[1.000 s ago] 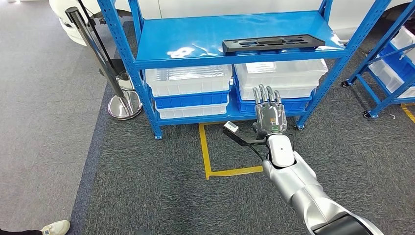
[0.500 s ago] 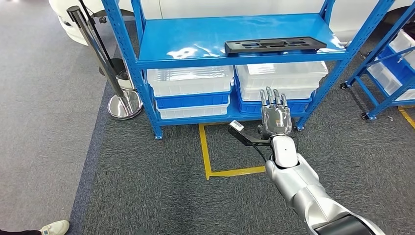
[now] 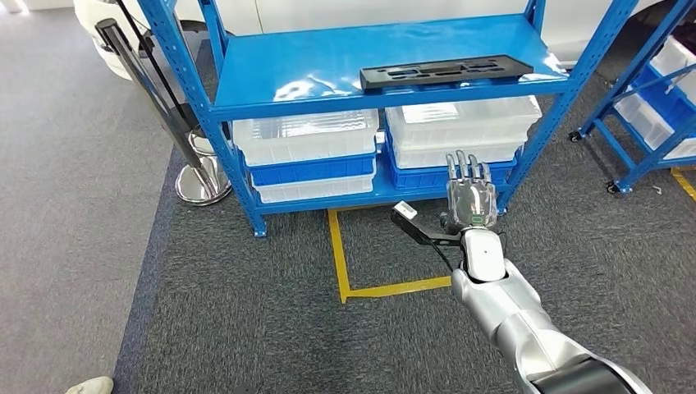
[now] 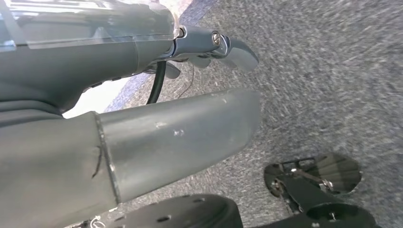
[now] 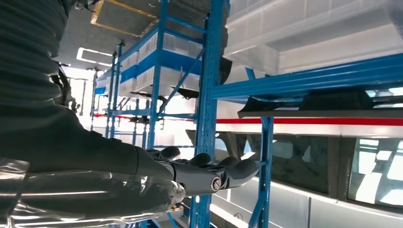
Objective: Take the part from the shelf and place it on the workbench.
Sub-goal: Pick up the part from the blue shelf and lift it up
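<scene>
The part (image 3: pixel 443 72) is a long flat black plastic piece lying along the front right edge of the blue shelf's (image 3: pixel 328 57) upper board. My right hand (image 3: pixel 470 197) is open with fingers stretched toward the shelf, lower than the part and in front of the bottom bins, holding nothing. In the right wrist view that hand (image 5: pixel 204 173) has straight fingers, and the part (image 5: pixel 328 101) lies against the blue shelf beam (image 5: pixel 304 78) beyond them. My left hand (image 4: pixel 190 85) hangs over the grey carpet with nothing in it, fingers (image 4: pixel 233 47) apart from the thumb.
Clear bins on blue trays (image 3: pixel 308 152) fill the bottom shelf. A stanchion with a chrome base (image 3: pixel 197 179) stands left of the shelf. Yellow floor tape (image 3: pixel 386 287) marks a square before it. A second wheeled blue rack (image 3: pixel 648 123) stands at right. A shoe (image 3: pixel 90 384) is at bottom left.
The whole picture has shifted a little, so the camera moved. My right hand, still open, has drifted slightly right along the bottom bins.
</scene>
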Controlling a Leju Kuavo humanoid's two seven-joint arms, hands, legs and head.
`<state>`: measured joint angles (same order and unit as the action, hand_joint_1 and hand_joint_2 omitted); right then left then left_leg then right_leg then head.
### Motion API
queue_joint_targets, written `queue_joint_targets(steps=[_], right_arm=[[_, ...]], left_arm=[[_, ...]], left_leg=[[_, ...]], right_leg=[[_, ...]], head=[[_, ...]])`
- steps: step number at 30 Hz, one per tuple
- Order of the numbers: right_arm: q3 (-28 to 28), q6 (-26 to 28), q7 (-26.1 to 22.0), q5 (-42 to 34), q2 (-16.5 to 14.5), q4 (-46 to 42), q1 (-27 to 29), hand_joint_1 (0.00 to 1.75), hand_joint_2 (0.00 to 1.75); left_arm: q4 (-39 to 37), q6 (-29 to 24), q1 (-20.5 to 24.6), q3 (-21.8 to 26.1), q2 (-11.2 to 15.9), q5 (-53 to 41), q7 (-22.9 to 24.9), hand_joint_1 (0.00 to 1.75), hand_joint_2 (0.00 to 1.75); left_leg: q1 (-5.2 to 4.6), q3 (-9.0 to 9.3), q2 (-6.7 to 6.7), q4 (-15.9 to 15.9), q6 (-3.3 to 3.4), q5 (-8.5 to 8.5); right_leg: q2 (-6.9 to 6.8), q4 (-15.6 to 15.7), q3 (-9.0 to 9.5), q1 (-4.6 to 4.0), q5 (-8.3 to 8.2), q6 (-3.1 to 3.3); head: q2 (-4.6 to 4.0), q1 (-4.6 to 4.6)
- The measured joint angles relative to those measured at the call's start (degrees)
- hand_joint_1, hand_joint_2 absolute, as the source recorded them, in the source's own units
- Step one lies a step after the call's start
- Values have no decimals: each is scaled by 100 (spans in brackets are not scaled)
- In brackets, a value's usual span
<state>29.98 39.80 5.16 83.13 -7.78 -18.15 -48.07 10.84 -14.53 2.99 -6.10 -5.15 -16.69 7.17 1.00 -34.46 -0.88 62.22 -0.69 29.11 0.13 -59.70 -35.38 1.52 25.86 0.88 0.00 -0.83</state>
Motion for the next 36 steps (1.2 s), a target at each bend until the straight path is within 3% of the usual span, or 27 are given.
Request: queue_joint_targets(steps=[2,3,4,5,6,8,9,13,15,18,19,20,21,23,25,27,30,32,34,35,36], right_arm=[[-1,0,-1,0,-2,9,7,0,175],[-1,0,-1,0,-2,16,15,0,175],[-1,0,-1,1,-2,24,23,0,175],[-1,0,-1,0,-2,28,27,0,175],[-1,0,-1,1,-3,31,28,0,175],[-1,1,-1,0,-5,33,21,0,175],[-1,2,-1,0,-6,36,16,0,175],[-2,11,-1,2,-7,44,13,0,175],[-9,15,1,5,-7,42,-8,0,175],[-24,15,1,10,1,44,-3,0,175],[-26,15,1,11,3,46,17,0,175],[-27,15,1,13,4,48,33,0,175],[-27,15,1,15,4,49,39,0,175],[-28,15,0,34,8,50,31,0,175],[-30,15,-7,80,12,50,19,0,175],[-30,15,-15,127,10,49,21,0,175],[-29,17,-22,169,3,44,16,0,175],[-30,17,-38,198,-21,44,11,0,175],[-30,16,-55,211,-43,45,27,0,175],[-30,15,-61,213,-49,45,38,0,175],[-30,16,-64,214,-57,45,44,0,175]], left_arm=[[0,0,-3,0,0,-6,0,0,0],[0,0,-8,0,1,-8,1,0,0],[0,0,-16,0,1,-8,3,0,0],[0,0,-25,0,1,-8,4,0,0],[0,0,-32,0,2,-8,6,0,0],[-3,0,-39,0,7,-8,6,0,0],[-5,0,-38,0,11,-8,6,0,0],[-11,0,-20,-2,14,-9,9,0,0],[-11,0,-29,-2,13,-15,13,0,0],[-11,1,-15,-2,16,-39,16,0,0],[-11,2,-13,-2,15,-48,18,0,0],[-11,2,-17,-2,14,-54,21,0,0],[-11,2,-24,-3,13,-59,25,0,0],[-11,2,-38,-3,9,-65,31,0,0],[-13,3,-29,-3,8,-71,31,0,0],[-13,7,-13,-2,8,-75,31,0,0],[-13,10,-13,-2,5,-84,30,0,0],[-13,9,-12,-3,6,-92,27,0,0],[-13,9,-14,-4,4,-98,25,0,0],[-13,9,-20,-4,4,-104,24,0,0],[-13,7,-27,-4,3,-113,24,0,0]], left_leg=[[4,-388,28,755,-19,310],[5,-593,32,1099,-23,399],[5,-726,33,1274,-20,384],[5,-751,34,1225,-9,252],[4,-657,37,944,11,21],[-12,-330,52,166,62,-399],[-26,-198,59,-122,85,-489],[-48,-72,68,-356,149,-454],[-16,6,60,-441,212,-461],[-10,58,53,-471,287,-429],[-14,70,53,-465,295,-410],[-16,90,55,-457,294,-387],[-16,119,56,-445,288,-357],[-22,187,60,-414,261,-281],[-43,210,64,-381,214,-223],[-61,212,63,-388,158,-203],[-58,179,60,-247,70,-77],[-41,-99,64,330,26,186],[-28,-523,64,1031,-5,398],[-22,-658,64,1188,-16,369],[-14,-692,63,1136,-23,227]], right_leg=[[3,4,32,-18,28,51],[10,2,45,-30,42,64],[21,1,62,-40,58,72],[36,0,85,-47,77,71],[52,-1,119,-50,101,63],[77,1,188,-57,156,30],[85,1,204,-61,174,5],[82,41,227,-64,200,-119],[55,-188,137,-69,344,-169],[31,-1251,-475,-65,743,-208],[29,-1504,-656,-64,769,-215],[27,-1552,-738,-64,678,-216],[23,-1375,-701,-64,480,-208],[7,-626,-396,-75,5,-166],[-5,-90,-154,-105,-166,-118],[0,0,-113,-131,-114,-76],[11,72,-31,-79,-102,11],[14,109,33,-63,-82,69],[16,104,63,-68,-46,93],[19,100,81,-68,-25,94],[26,93,105,-67,-1,85]], head=[[0,10],[0,9],[0,10],[0,10],[0,10],[0,8],[0,9],[0,7],[0,1],[0,-4],[0,-4],[0,-4],[0,-4],[0,-4],[0,-1],[0,3],[0,11],[0,19],[0,21],[0,21],[0,21]])
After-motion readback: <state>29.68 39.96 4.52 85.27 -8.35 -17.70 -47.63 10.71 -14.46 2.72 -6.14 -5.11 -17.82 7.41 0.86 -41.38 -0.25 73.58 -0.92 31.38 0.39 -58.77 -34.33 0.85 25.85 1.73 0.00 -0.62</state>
